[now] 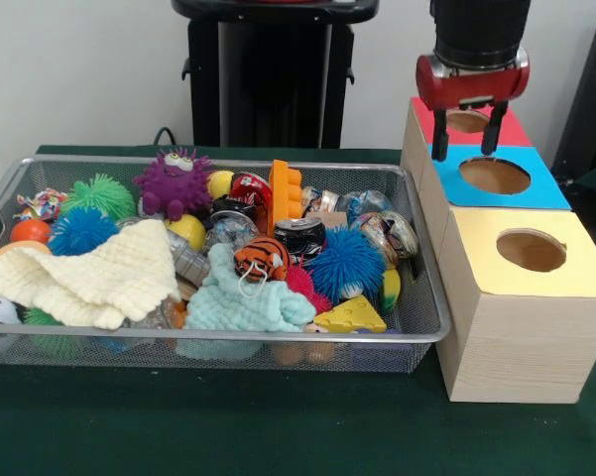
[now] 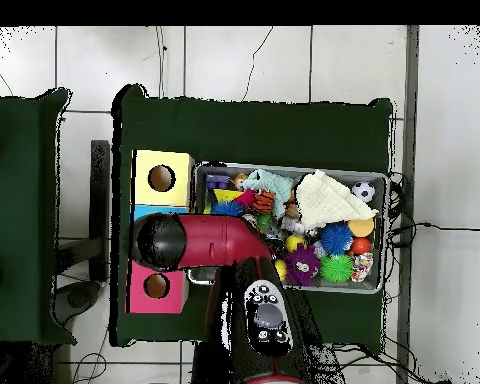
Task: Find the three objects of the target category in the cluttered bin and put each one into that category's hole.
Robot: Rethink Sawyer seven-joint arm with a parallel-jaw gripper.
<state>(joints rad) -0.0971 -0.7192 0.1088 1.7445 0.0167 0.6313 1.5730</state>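
On the boxes (image 1: 516,297), three holes (image 1: 494,176).

A wire-mesh bin (image 1: 417,327) is sitting left, brimming with toys. Three wooden boxes are lining its right: yellow hole (image 1: 532,250) nearest, blue hole (image 1: 494,176), red hole (image 1: 466,121) farthest.

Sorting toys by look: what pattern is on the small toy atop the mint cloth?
Orange with black tiger stripes, clearest in the front view.
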